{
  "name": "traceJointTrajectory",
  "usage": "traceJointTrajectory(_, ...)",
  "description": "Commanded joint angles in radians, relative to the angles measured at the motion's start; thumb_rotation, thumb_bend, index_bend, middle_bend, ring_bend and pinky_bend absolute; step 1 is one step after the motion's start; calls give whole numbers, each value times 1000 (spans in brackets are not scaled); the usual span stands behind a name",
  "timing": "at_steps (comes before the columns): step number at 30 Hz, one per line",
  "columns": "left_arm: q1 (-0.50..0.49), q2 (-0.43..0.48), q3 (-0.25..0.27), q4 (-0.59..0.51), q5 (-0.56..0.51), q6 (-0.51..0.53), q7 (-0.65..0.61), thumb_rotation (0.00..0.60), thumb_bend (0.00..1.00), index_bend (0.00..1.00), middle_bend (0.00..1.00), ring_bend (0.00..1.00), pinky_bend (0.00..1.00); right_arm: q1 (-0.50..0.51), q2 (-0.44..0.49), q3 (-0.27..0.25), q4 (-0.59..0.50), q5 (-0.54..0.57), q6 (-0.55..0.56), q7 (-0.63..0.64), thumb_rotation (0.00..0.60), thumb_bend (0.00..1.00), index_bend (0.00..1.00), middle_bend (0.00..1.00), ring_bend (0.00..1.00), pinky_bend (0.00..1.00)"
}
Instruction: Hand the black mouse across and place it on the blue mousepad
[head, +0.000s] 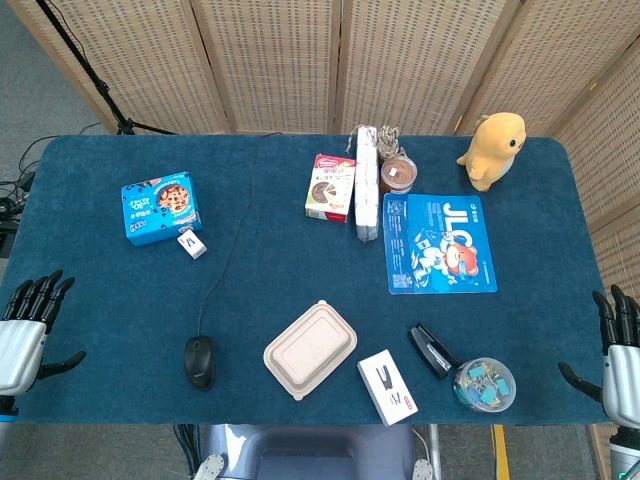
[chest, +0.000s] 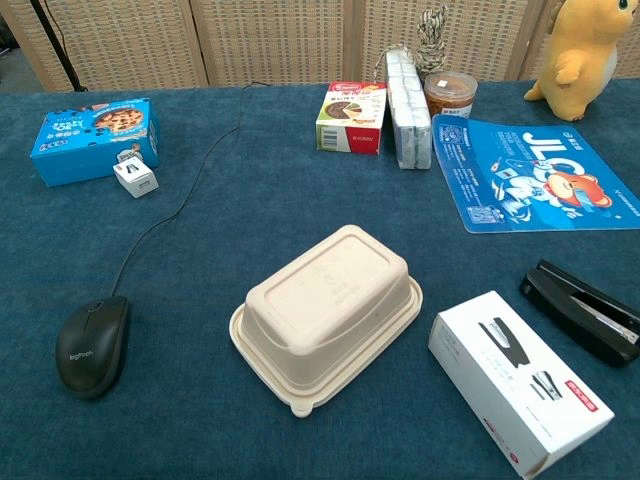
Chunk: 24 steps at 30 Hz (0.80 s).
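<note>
Black mouse (head: 199, 361) lay untouched on the table's left; blue mousepad (head: 440, 243) sat bare, well apart. Left hand (head: 27, 335) and right hand (head: 620, 355) hovered at the edges, fingers spread, holding nothing; every step remained.

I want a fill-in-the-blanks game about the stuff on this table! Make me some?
1. The black mouse lies nearest the robot's ____ hand.
2. The cuddly toy behind the blue mousepad is coloured ____.
3. The beige food box lies between the mouse and a white ____ box.
4. Neither hand, left or right, holds anything; both are ____.

Missing words: left; yellow; stapler; open
</note>
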Motion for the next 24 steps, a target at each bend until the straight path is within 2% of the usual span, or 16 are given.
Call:
traceJointTrajectory(1,2,1,3,-2,6,-1,2,600,17,0,0,0,0,-4,7,-2,-6,-1,-3,18,600,0,0,0,0,0)
traceJointTrajectory(8,-24,8,35,26,101,-38,-2,600,16,0,0,0,0,-5,13,-3,-23,-11,-8,46,600,0,0,0,0,0)
traceJointTrajectory(16,-103,-23,58,168,261,-91,38,600,16,0,0,0,0,-1,8,11,-31,5,-12,27,600,0,0,0,0,0)
traceJointTrajectory(24,-202,-101,101,290,417,-184,116,600,34,0,0,0,0,9,-6,7,-20,30,-47,8,600,0,0,0,0,0)
